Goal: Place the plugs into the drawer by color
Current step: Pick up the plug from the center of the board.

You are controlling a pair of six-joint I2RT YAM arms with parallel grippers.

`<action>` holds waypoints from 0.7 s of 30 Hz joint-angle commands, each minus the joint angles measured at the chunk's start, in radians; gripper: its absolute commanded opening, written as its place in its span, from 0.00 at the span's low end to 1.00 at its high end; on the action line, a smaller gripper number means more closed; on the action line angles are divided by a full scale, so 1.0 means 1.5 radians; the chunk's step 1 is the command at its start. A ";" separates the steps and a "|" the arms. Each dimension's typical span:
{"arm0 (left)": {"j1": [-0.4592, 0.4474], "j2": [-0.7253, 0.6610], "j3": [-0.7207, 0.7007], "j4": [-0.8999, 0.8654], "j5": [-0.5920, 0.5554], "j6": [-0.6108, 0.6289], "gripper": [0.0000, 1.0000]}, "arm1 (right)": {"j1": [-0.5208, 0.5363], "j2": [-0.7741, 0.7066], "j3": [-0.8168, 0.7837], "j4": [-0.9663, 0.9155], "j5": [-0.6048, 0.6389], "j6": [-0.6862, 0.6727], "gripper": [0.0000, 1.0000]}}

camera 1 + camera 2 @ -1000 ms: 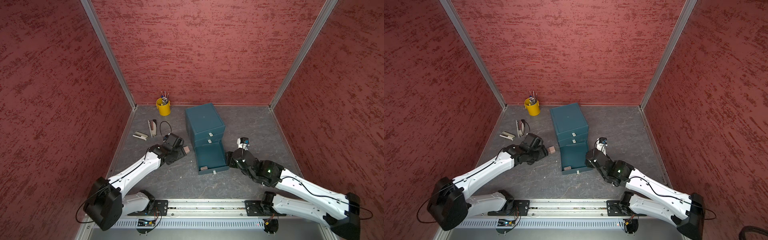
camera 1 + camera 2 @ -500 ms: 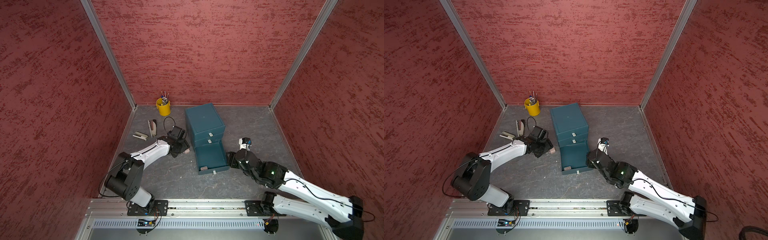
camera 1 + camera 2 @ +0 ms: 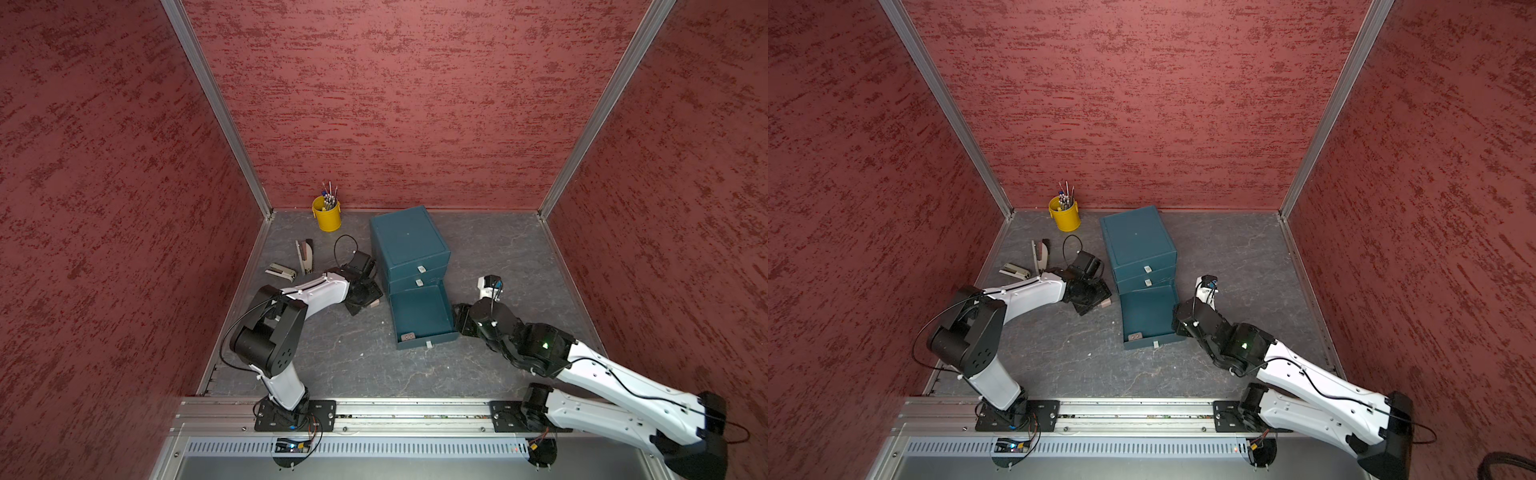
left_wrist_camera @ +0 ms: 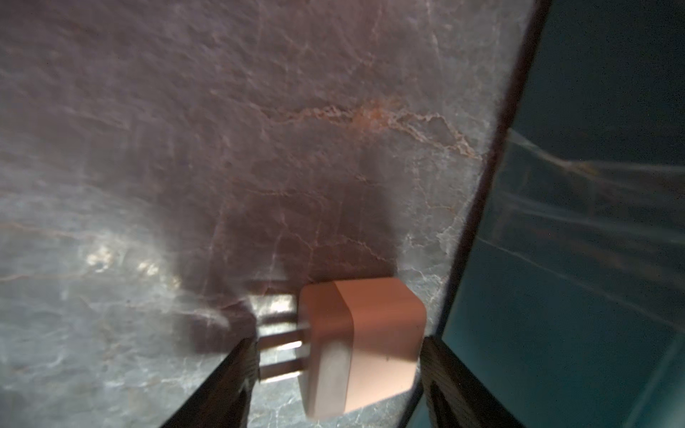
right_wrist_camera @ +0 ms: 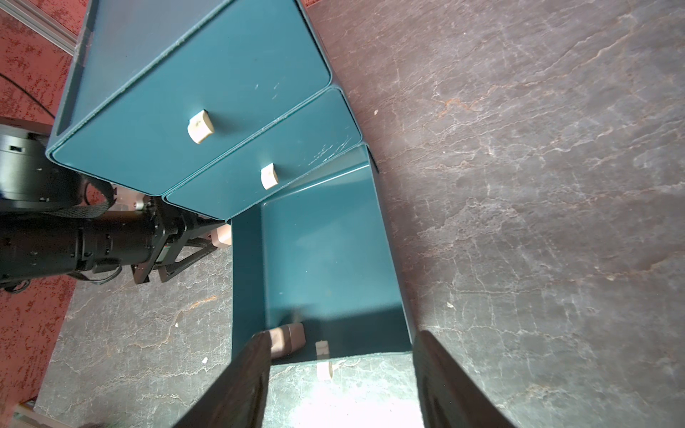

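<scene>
Peeking pink plug (image 5: 292, 336) (half-hidden, drawer (image 5: 246, 281) corner)

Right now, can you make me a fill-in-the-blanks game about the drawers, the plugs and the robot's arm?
1. The blue chest has its ___ drawer pulled open.
2. Inside that open drawer lies ___ pink plug.
3. The left gripper has its jaws on either side of a second pink plug, which lies on the ___.
4. The pens stand in a ___ cup.

Missing words: bottom; one; table; yellow.
</scene>
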 commanded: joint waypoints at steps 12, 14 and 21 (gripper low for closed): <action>0.010 0.054 0.049 -0.095 -0.041 0.021 0.56 | -0.005 -0.013 0.010 -0.011 0.009 -0.008 0.65; 0.013 0.046 0.042 -0.105 -0.044 0.023 0.51 | -0.005 -0.014 0.011 -0.013 0.010 -0.008 0.65; 0.017 -0.047 -0.027 -0.128 -0.054 0.034 0.31 | -0.005 -0.032 0.006 -0.019 0.015 -0.006 0.65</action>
